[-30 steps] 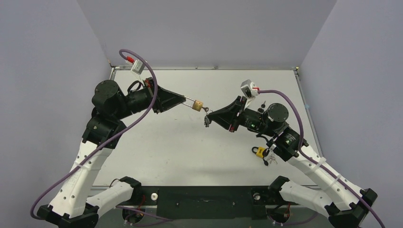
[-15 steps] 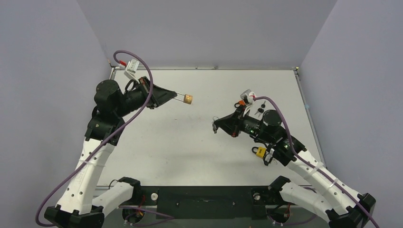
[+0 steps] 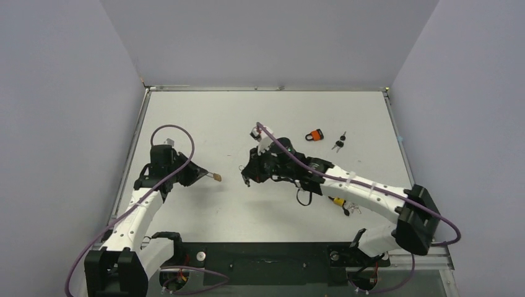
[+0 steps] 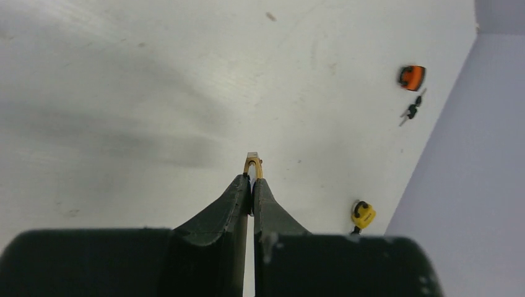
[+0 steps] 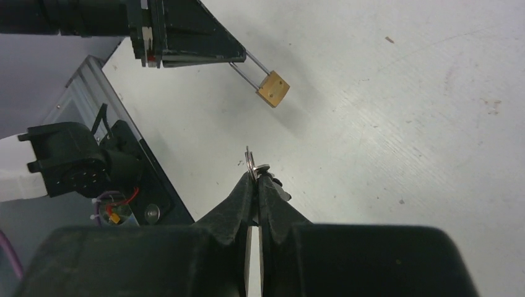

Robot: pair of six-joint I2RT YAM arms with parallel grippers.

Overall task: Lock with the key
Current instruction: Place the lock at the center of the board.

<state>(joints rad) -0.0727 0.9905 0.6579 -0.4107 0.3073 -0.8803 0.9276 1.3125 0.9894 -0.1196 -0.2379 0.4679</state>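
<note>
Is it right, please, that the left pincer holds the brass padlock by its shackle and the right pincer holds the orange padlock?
Not quite: the right wrist view shows the right pincer holding a key; the orange padlock lies on the table. The rest is right.

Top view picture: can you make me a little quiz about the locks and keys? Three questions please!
1. True or false: the left gripper is shut on the brass padlock.
2. Pick one: which padlock lies beside the loose keys? A. orange padlock B. green padlock C. blue padlock
3. Fill the gap: the right gripper is shut on a ___.

Key
1. True.
2. A.
3. key.
</note>
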